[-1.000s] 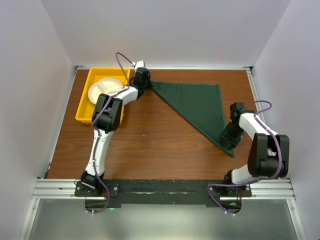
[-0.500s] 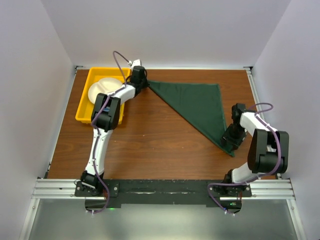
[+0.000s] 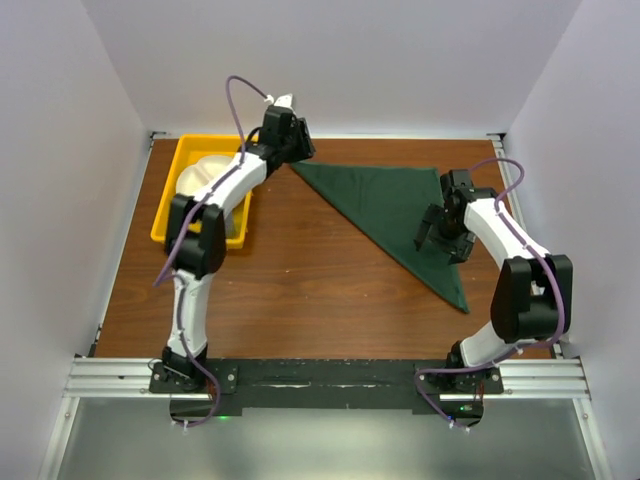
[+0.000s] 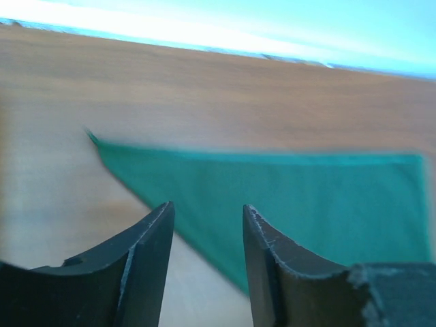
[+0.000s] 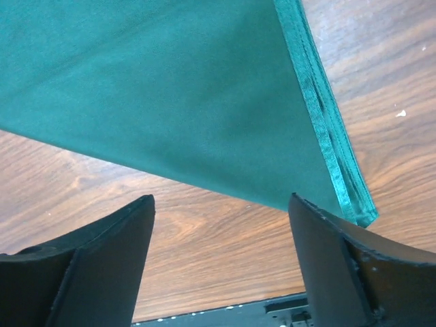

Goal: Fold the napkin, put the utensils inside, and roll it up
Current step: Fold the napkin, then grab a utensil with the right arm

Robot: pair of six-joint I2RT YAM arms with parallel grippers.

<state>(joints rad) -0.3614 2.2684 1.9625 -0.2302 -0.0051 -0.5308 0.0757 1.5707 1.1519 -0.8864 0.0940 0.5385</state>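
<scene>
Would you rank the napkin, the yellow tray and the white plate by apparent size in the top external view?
1. napkin, narrowly largest
2. yellow tray
3. white plate, partly hidden

Napkin (image 3: 395, 205) lies on table (image 3: 300, 290), right of tray (image 3: 170, 205).

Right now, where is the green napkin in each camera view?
Top external: napkin, a triangle right of centre, between the two arms.
Left wrist: napkin across the middle and right.
Right wrist: napkin fills the upper part, one corner at lower right.
Shared landmark: the brown wooden table under it.
</scene>
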